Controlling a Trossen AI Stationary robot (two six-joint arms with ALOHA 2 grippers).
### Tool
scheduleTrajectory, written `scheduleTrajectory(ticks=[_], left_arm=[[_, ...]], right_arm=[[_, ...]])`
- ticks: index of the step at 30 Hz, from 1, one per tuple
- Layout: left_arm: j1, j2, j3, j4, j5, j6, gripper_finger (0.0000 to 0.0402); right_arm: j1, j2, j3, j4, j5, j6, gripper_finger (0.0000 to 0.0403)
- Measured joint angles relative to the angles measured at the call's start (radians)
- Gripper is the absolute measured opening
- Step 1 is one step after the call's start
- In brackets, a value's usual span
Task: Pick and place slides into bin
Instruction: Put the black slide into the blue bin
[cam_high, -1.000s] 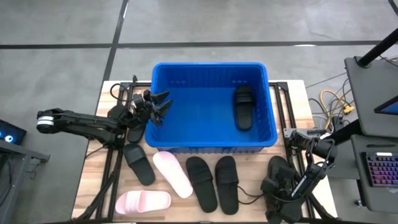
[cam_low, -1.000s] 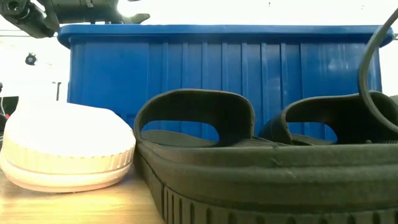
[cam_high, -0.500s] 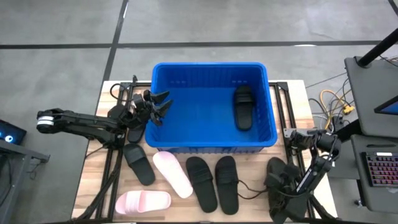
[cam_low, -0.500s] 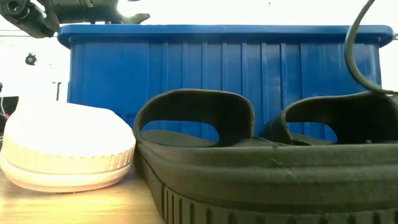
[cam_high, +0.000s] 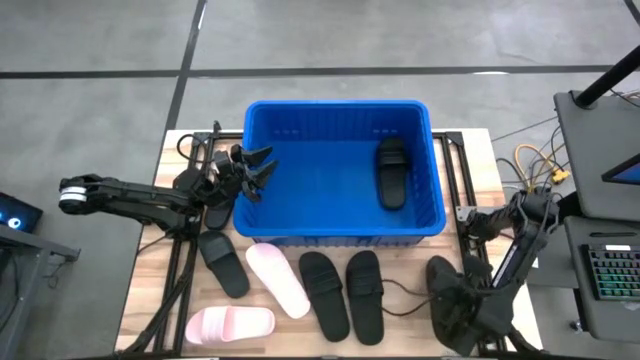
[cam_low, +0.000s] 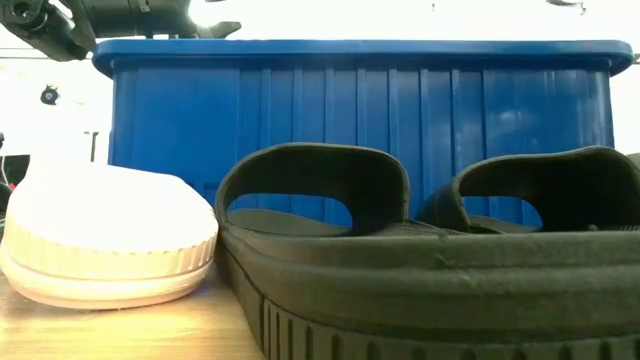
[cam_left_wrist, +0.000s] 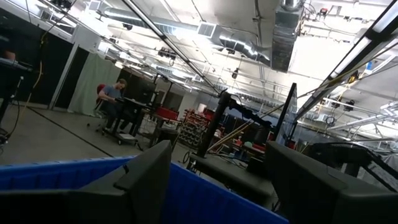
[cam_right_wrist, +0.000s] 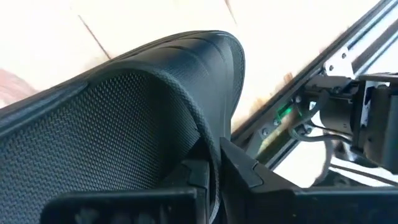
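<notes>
Right arm has swung nearer; right gripper (cam_right_wrist: 214, 177) clamped on a black slide (cam_right_wrist: 124, 106) with textured strap, toe cut off. Left gripper (cam_high: 262, 172) open.

A wooden table (cam_high: 160, 260) sits on grey floor (cam_high: 100, 40). A keyboard (cam_high: 612, 270) lies right of it; a seated person (cam_left_wrist: 114, 99) shows far behind

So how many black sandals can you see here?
6, perhaps more hidden: one in the bin at, one under the left arm, three in front, one in the right gripper.
</notes>
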Motion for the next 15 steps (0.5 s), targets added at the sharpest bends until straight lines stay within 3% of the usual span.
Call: scheduleTrajectory(ticks=[6,12,15], left_arm=[[0.0,-0.001,0.0,0.001,0.0,-0.002,0.0246],[0.0,-0.001,0.003,0.001,0.002,-0.003,0.0246],[0.0,-0.001,0.003,0.001,0.003,-0.003,0.0246]], right_arm=[[-0.001,-0.141,0.063,0.009,0.14,0.004,0.0013],[-0.005,-0.287,0.149,0.015,0.185,-0.054,0.0013],[-0.005,-0.344,0.195,0.049,0.302,-0.06,0.0013]])
